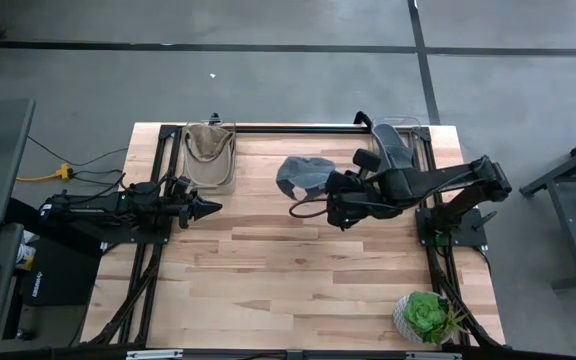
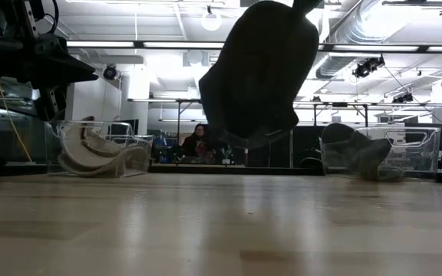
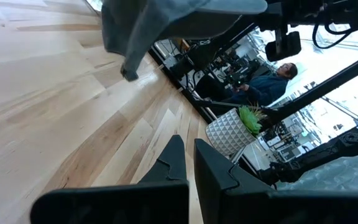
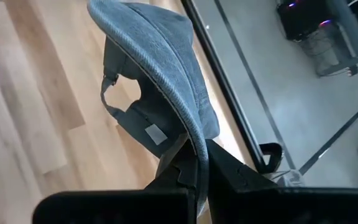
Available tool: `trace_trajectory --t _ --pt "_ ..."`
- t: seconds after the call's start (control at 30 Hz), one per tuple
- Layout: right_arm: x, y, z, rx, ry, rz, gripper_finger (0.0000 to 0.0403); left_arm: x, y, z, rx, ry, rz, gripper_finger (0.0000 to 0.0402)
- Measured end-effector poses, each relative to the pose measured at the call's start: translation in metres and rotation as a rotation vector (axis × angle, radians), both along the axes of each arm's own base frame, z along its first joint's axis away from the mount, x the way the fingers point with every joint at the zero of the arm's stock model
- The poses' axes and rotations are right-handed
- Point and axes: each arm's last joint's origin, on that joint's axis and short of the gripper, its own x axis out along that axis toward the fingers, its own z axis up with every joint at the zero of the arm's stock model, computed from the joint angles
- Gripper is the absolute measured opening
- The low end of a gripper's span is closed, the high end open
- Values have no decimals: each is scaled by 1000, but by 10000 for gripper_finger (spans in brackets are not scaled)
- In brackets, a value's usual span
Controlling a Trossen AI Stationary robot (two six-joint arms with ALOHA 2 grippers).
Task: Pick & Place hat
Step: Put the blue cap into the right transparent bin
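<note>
- The gray hat (image 1: 303, 176) looks soft and light. It droops and folds when it hangs, so it will likely flop about.
- The brim edge looks like a good place to grab, since it is stiffer than the rest.
- The right gripper (image 4: 194, 163) is pinched tight on that edge and holds the hat up in the air, above the middle of the table (image 1: 268, 270).
- The left gripper (image 1: 208, 208) waits on the left side. Its fingers (image 3: 173, 163) are together and hold nothing.
- A tan hat (image 1: 208, 150) lies in a clear bin (image 1: 230, 128) at the back left.
</note>
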Motion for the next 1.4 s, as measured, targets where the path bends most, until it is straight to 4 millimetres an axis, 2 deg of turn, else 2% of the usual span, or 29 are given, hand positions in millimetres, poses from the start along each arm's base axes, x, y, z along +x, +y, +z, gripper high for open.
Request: trace_trajectory --t 0.43,0.87,0.97,1.1,1.27,1.4 --pt "-3 17 -2 111 -26 19 4 0 1 0 -53 -7 38 1" --pt "-3 18 -1 139 -14 34 4 0 3 0 -44 -6 94 6" --pt "-3 18 5 145 -24 52 4 0 1 1 -40 -11 49 36" --pt "-3 18 17 129 -55 75 4 0 2 2 -90 -30 56 104" --pt "-4 18 29 104 -62 124 4 0 4 12 -340 -165 135 191" --pt "-3 18 31 104 -60 153 4 1 4 17 -423 -217 120 235"
